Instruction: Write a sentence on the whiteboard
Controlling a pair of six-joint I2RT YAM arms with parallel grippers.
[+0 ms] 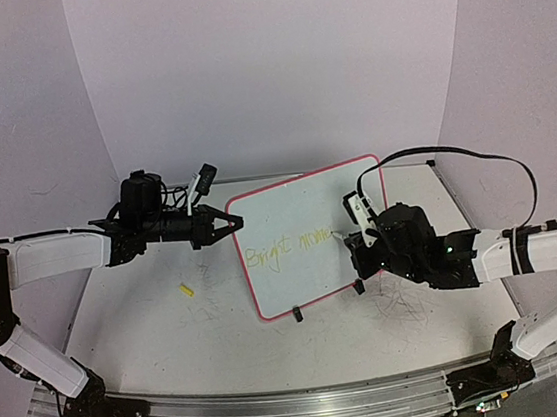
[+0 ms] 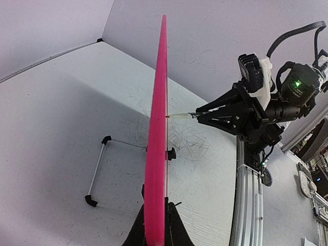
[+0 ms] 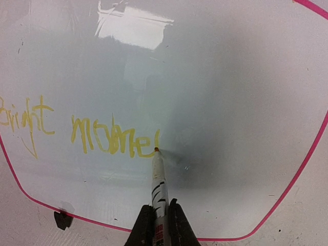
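The whiteboard (image 1: 307, 235) stands tilted on the table, white with a pink rim. My left gripper (image 1: 228, 221) is shut on its left edge; in the left wrist view the pink edge (image 2: 158, 154) runs up from between my fingers (image 2: 134, 233). My right gripper (image 1: 354, 232) is shut on a white marker (image 3: 159, 182) whose tip touches the board. The sentence (image 3: 115, 138) reads "Bright mome" in yellow, with a fresh upstroke at the tip; it also shows faintly in the top view (image 1: 288, 246).
A small yellow cap (image 1: 186, 290) lies on the table left of the board. The board's wire stand (image 2: 100, 171) with black clips rests behind it. The table carries grey scribbles (image 1: 400, 305). A metal rail (image 1: 281, 404) runs along the near edge.
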